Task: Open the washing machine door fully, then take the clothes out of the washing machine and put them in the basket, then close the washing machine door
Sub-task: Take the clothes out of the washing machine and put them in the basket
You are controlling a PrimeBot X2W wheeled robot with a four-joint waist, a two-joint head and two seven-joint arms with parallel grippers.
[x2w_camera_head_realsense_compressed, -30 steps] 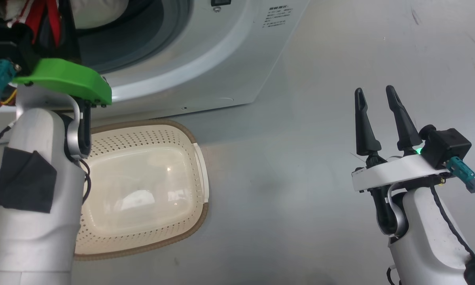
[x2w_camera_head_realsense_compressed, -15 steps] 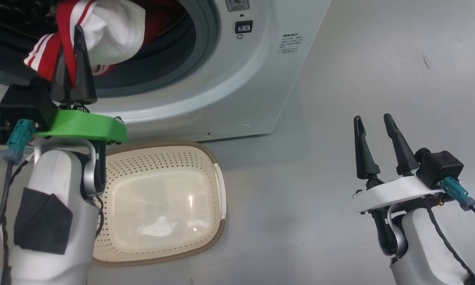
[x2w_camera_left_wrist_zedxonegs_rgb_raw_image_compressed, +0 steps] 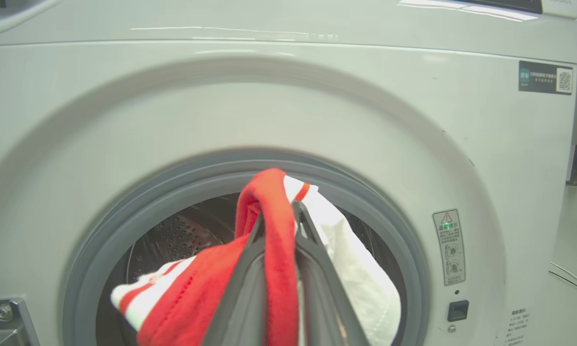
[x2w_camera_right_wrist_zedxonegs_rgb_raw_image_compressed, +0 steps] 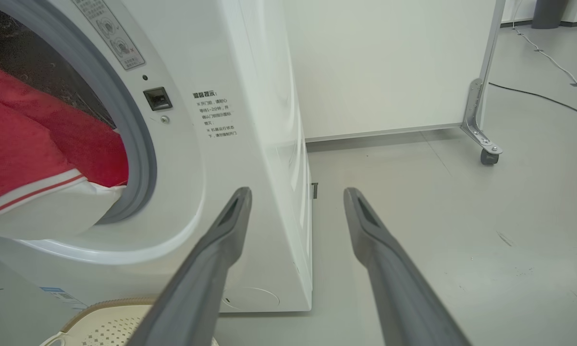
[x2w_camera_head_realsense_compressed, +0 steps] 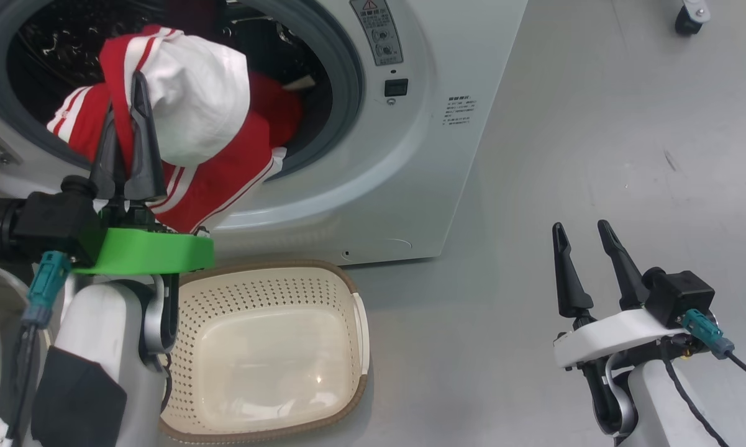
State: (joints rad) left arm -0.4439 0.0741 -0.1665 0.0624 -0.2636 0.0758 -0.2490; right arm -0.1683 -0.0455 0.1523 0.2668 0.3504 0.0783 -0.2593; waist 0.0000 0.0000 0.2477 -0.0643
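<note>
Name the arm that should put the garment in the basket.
Left: the left gripper is shut on the red-and-white garment, with the basket beside that arm; the right gripper stands open, empty.

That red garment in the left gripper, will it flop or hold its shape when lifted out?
Likely floppy: the garment drapes over the left gripper and sags across the seal. Probably light: a two-finger pinch holds its bunch up.
</note>
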